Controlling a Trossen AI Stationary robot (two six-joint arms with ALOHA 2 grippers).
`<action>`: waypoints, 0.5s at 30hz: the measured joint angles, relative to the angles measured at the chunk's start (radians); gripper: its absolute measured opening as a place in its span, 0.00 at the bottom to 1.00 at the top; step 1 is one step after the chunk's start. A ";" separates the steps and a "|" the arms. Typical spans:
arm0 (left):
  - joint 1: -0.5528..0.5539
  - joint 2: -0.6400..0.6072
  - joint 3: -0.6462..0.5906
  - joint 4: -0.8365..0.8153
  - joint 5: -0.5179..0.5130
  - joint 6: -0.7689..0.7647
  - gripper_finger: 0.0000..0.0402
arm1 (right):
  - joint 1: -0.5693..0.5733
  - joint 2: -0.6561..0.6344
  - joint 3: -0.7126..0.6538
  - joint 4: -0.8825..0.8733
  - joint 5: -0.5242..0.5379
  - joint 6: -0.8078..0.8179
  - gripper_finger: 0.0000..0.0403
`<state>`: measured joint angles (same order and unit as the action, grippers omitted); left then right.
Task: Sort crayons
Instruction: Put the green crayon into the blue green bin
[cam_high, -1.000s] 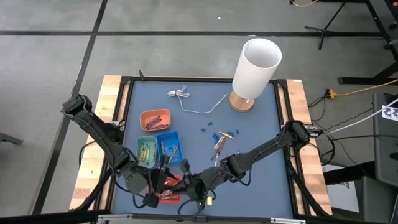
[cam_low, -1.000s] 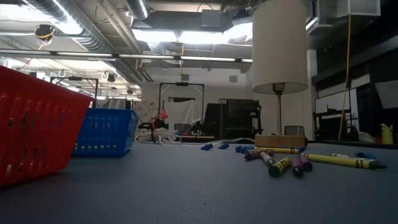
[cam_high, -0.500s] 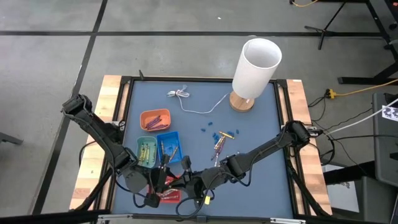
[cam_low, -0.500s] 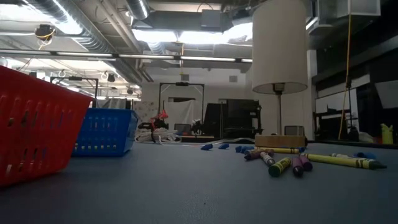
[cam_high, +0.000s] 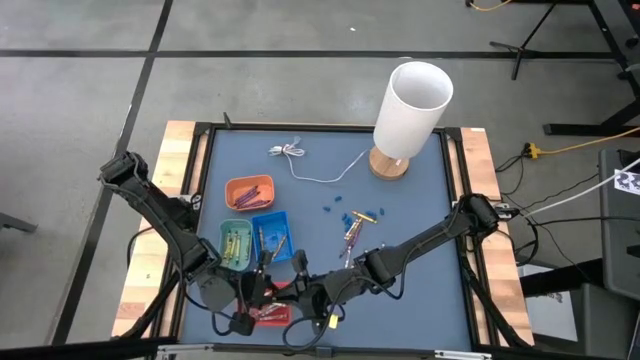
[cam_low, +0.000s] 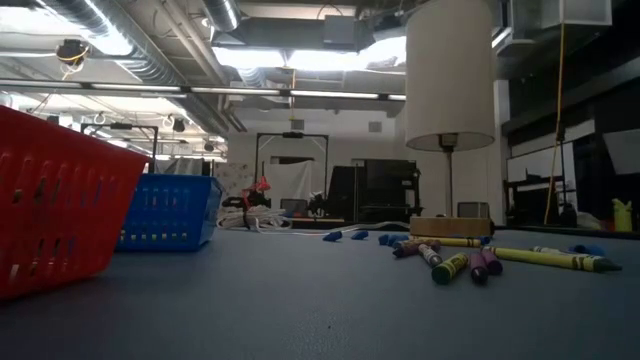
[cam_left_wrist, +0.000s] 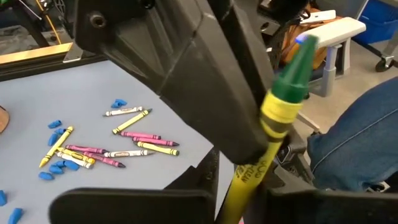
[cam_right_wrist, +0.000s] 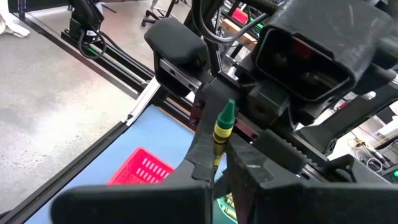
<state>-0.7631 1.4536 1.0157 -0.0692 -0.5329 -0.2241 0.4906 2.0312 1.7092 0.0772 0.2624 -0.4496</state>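
Almost nothing has shifted since a second ago: both my arms are held well above the table's (cam_high: 420, 200) near edge, by the red tray (cam_high: 272, 316), crowded close with little room between them. My right gripper (cam_right_wrist: 217, 154) has its jaws clamped on a yellow crayon (cam_right_wrist: 219, 134), long axis across my fingers, green tip poking out beyond them. My left gripper (cam_left_wrist: 236, 202) sits at its lower end; I cannot tell whether those jaws grip. Loose crayons (cam_high: 355, 232) lie mid-table with open blue surface around.
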 joint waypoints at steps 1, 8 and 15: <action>0.000 0.000 0.000 0.000 0.000 0.000 0.06 | 0.000 0.000 0.000 0.000 0.001 0.000 0.06; 0.000 0.000 0.000 -0.001 0.001 0.000 0.01 | -0.001 -0.002 0.000 -0.011 0.005 0.000 0.06; 0.001 0.000 0.000 -0.010 -0.001 -0.017 0.00 | -0.001 -0.003 0.000 -0.044 0.005 -0.001 0.14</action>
<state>-0.7621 1.4540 1.0157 -0.0796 -0.5338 -0.2414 0.4896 2.0285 1.7092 0.0331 0.2671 -0.4505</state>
